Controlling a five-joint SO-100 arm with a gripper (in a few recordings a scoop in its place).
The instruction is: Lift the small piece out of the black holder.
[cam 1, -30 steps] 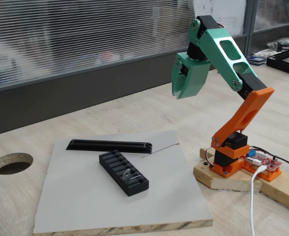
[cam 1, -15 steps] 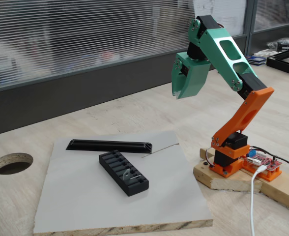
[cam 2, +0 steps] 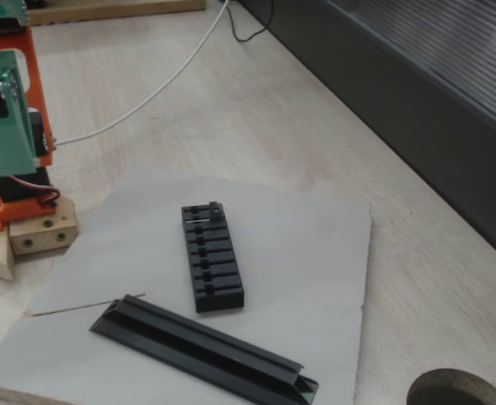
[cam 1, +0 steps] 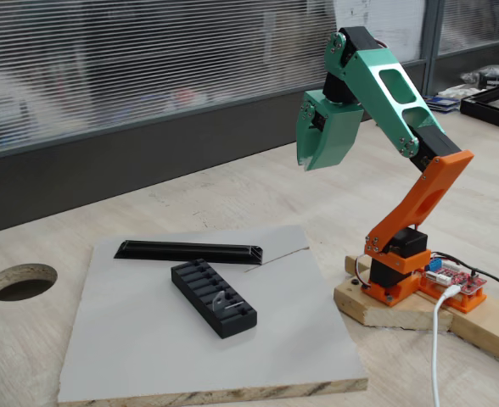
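High above the bench, the green gripper (cam 1: 305, 159) hangs with jaws closed and empty, while the small piece (cam 1: 221, 300) stands upright in an end slot of the black holder (cam 1: 213, 297), whose long axis runs diagonally across the grey board (cam 1: 148, 339).

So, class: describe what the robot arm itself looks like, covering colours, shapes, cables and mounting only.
The robot arm's upper link is teal-green plastic with oval cut-outs and black joint blocks. Its teal pincer is broad, flat and scoop-shaped. The lower link and base are bright orange, mounted on a pale wooden block. A red circuit board sits beside the base, with a white cable and thin black wires leading off.
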